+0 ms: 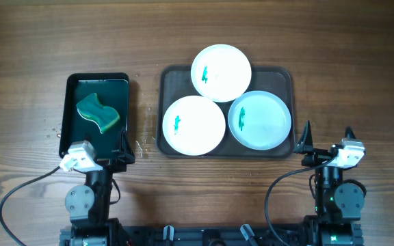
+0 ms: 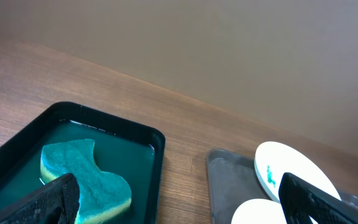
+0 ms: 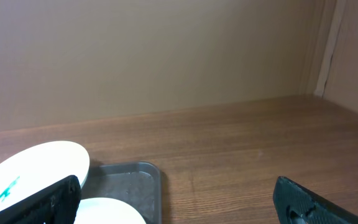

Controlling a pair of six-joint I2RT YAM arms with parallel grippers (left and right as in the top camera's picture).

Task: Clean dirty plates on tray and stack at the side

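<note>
Three white plates lie on the dark grey tray [image 1: 284,76]. The back plate [image 1: 221,72] rests partly over the tray's far rim; the front-left plate [image 1: 193,124] and the faintly bluish right plate [image 1: 259,119] sit in front of it. Each has a small green smear. My left gripper [image 1: 115,152] is open and empty at the near end of the black tray, left of the plates. My right gripper [image 1: 327,140] is open and empty just right of the grey tray's near right corner. The left wrist view shows the back plate [image 2: 291,171]; the right wrist view shows it too [image 3: 33,165].
A glossy black tray [image 1: 74,89] holding greenish water and a green sponge [image 1: 98,113] stands left of the grey tray; the sponge also shows in the left wrist view [image 2: 82,171]. Water droplets dot the table by the black tray. Bare wooden table lies right of the grey tray [image 3: 241,155].
</note>
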